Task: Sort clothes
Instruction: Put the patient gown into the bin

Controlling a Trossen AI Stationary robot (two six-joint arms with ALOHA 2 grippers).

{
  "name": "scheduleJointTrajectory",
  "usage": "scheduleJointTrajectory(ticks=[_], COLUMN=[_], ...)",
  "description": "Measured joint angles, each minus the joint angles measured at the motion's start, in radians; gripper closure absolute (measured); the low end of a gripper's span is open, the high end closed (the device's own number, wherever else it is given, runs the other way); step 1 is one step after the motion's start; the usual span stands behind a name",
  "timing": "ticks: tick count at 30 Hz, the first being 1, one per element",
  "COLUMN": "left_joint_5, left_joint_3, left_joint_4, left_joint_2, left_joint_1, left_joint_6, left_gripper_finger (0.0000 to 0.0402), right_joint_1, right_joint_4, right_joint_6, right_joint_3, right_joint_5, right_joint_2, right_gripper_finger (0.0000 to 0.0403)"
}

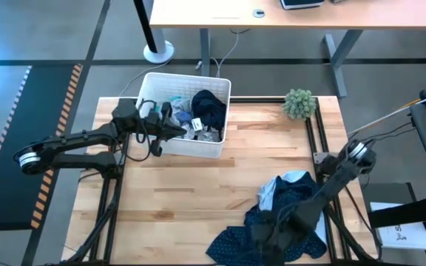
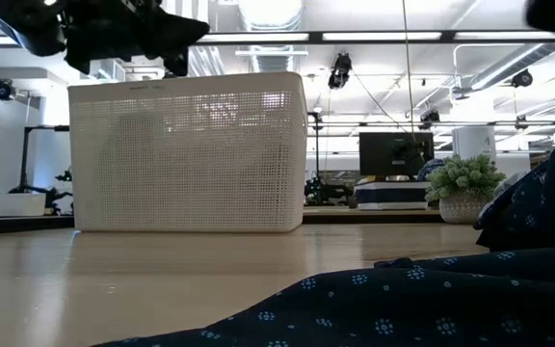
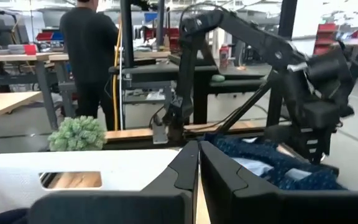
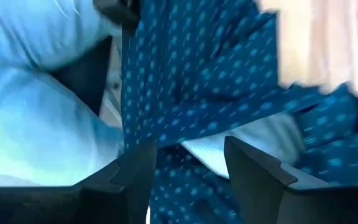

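The navy dotted garment (image 1: 272, 233) lies heaped at the counter's (image 1: 183, 199) near right, right gripper (image 4: 188, 165) just above, jaws wide, probably to grasp it. Left gripper (image 1: 170, 127), jaws closed, hovers over the basket (image 1: 187, 145) holding more clothes (image 1: 205, 111).

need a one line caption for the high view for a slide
Left tool shut above the white basket of clothes; right tool open over the navy dotted garment on the wooden table.
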Motion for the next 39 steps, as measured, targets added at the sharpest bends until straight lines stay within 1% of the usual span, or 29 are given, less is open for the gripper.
scheduleJointTrajectory(ticks=[4,8,16,23,28,31,34,36,37,39], left_joint_5=[0.000,0.000,0.000,-0.002,-0.007,-0.007,-0.008,-0.008,-0.008,-0.008], left_joint_3=[0.001,0.001,0.001,0.001,0.001,0.001,0.001,0.001,0.001,0.001], left_joint_4=[0.001,0.000,-0.004,-0.004,-0.004,-0.004,-0.004,-0.004,-0.004,-0.004], left_joint_2=[-0.008,-0.008,-0.008,-0.008,-0.008,-0.008,-0.008,-0.008,-0.008,-0.008], left_joint_1=[-0.012,-0.033,-0.079,-0.122,-0.139,-0.150,-0.161,-0.166,-0.169,-0.173], left_joint_6=[-0.020,-0.037,-0.070,-0.079,-0.093,-0.094,-0.094,-0.094,-0.094,-0.093], left_gripper_finger=[0.0400,0.0401,0.0401,0.0401,0.0401,0.0401,0.0402,0.0402,0.0402,0.0402], right_joint_1=[0.049,0.086,0.143,0.150,0.141,0.125,0.109,0.103,0.099,0.088], right_joint_4=[-0.090,-0.140,-0.169,-0.192,-0.201,-0.204,-0.208,-0.211,-0.214,-0.216], right_joint_6=[0.037,0.079,0.128,0.133,0.162,0.174,0.167,0.150,0.141,0.118], right_joint_3=[0.101,0.155,0.182,0.193,0.194,0.196,0.197,0.197,0.197,0.195], right_joint_5=[0.001,0.001,0.002,0.009,0.029,0.040,0.025,0.025,0.026,0.026], right_joint_2=[0.088,0.145,0.222,0.299,0.326,0.340,0.349,0.349,0.347,0.339], right_gripper_finger=[0.0217,0.0207,0.0163,0.0115,0.0103,0.0112,0.0140,0.0178,0.0204,0.0269])
